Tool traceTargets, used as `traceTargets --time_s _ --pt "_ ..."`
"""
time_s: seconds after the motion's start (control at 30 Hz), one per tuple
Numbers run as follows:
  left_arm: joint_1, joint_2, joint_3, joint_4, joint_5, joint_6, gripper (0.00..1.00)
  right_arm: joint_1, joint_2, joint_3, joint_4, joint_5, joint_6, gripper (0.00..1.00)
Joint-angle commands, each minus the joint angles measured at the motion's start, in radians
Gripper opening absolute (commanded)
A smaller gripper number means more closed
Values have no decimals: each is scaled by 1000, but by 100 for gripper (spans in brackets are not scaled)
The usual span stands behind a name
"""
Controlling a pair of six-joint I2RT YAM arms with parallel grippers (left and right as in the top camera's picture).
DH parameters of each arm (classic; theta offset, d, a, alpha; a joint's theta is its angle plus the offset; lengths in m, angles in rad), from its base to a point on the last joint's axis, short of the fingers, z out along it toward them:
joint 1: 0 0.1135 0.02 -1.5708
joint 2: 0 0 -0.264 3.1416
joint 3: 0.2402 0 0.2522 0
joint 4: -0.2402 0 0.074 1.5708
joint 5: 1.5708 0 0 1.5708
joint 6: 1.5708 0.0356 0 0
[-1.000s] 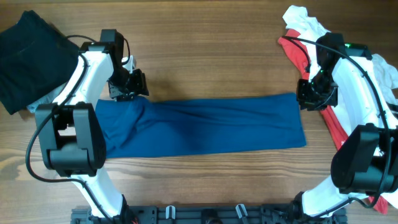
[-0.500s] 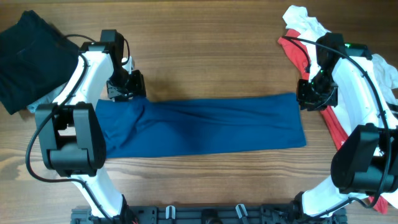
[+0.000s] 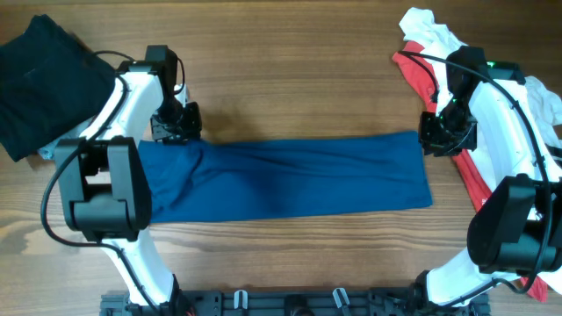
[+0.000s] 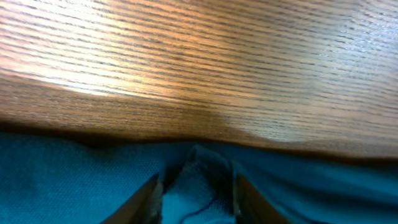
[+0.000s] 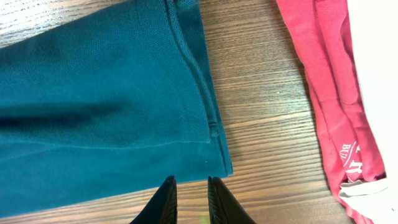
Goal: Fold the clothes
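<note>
Left gripper (image 4: 195, 179) jaws straddle a raised pucker at the far left edge of the long, folded deep-blue cloth polo shirt (image 3: 290, 175) (pinching it or not, I cannot tell). Over bare wood just off the shirt's far right corner, the right gripper (image 5: 189, 180) jaws stand narrowly apart and empty. Under the shirt lies a brown wood-grain table (image 3: 290, 70), with a red cloth garment (image 3: 470, 189) and a white cloth garment (image 3: 430, 31) heaped beyond its right end and a black cloth (image 3: 44, 83) beyond its left.

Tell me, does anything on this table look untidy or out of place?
Yes: the red shirt and the white shirt lie crumpled in a heap at the right side, while the blue shirt lies flat.
</note>
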Motion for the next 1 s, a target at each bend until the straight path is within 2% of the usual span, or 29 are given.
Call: traceTargets --time_s 0.0,0.07,0.3,0.57,0.67,0.8,0.97 --pt "-2 6 11 -9 15 1 24 -3 -21 -5 -2 -12 -6 18" --pt "-2 6 11 -22 15 1 17 -3 -21 -5 -2 -12 -6 18" --pt "-2 -2 11 -144 60 2 4 -3 -21 -5 -2 -12 -6 18" --pt "-2 -28 11 -403 289 9 4 -3 -21 -5 1 -12 -6 18" --pt "-13 -28 11 -458 289 9 4 -3 -21 -5 1 -12 -6 18" --pt "-45 -27 11 -494 285 9 16 -3 -21 -5 -2 -12 -6 18" --pt "-100 -28 11 -504 253 34 20 -3 -21 -5 -2 -12 -6 18"
